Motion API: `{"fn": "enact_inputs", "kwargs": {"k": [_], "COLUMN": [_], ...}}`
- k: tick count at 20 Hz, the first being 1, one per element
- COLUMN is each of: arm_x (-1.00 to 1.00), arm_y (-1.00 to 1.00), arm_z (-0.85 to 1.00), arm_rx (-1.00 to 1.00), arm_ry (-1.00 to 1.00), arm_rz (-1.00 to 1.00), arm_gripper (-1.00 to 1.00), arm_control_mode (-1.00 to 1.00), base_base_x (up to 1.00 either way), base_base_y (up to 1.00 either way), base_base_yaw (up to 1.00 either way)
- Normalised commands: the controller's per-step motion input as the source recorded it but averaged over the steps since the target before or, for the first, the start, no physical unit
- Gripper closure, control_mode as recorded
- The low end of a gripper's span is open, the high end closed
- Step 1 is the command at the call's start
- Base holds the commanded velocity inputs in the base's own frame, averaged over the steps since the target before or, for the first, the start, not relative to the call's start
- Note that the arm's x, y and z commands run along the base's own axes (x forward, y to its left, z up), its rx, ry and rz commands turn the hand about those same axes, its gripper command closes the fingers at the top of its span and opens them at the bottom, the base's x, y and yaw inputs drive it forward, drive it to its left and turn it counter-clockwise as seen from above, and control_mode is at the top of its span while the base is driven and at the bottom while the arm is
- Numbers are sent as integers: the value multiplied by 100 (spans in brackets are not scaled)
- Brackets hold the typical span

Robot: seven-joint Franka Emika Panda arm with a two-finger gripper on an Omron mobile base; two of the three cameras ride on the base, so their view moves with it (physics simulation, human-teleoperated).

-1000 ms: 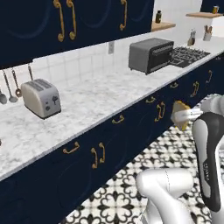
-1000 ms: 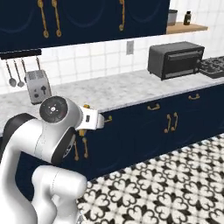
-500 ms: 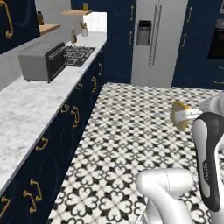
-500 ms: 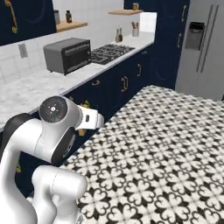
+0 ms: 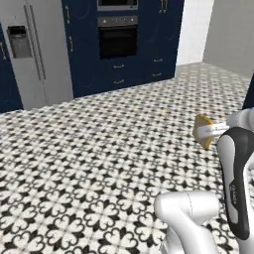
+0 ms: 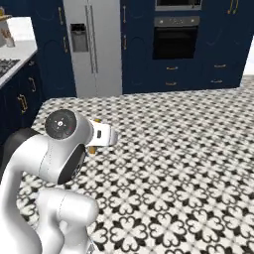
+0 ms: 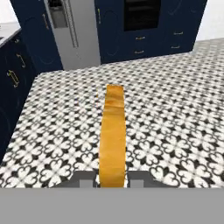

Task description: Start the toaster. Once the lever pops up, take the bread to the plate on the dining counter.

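Hand view, hand (image 7: 112, 178) clamped on bread (image 7: 113, 135)

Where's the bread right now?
The bread is clamped edge-on in the gripper, carried above the patterned floor; in the left base view it's at the right, with the fridge and oven ahead.

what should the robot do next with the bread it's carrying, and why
Probably keep turning the base to look for the dining counter, with the grip unchanged. The pincer is shut on the bread, held edge-on over the patterned floor. Ahead stand only the fridge and wall oven; no plate is visible yet.
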Motion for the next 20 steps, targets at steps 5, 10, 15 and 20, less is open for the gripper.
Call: {"fn": "enact_inputs", "kwargs": {"k": [5,10,15,20], "arm_x": [0,0,0,0], "arm_y": [0,0,0,0], "arm_z": [0,0,0,0], "arm_rx": [0,0,0,0], "arm_ry": [0,0,0,0], "arm_rz": [0,0,0,0], "arm_gripper": [100,100,100,100], "arm_control_mode": [100,100,100,100], "base_base_x": [0,0,11,46], "base_base_y": [4,7,20,30], "base_base_yaw": [-97,-97,-95,-83]}}
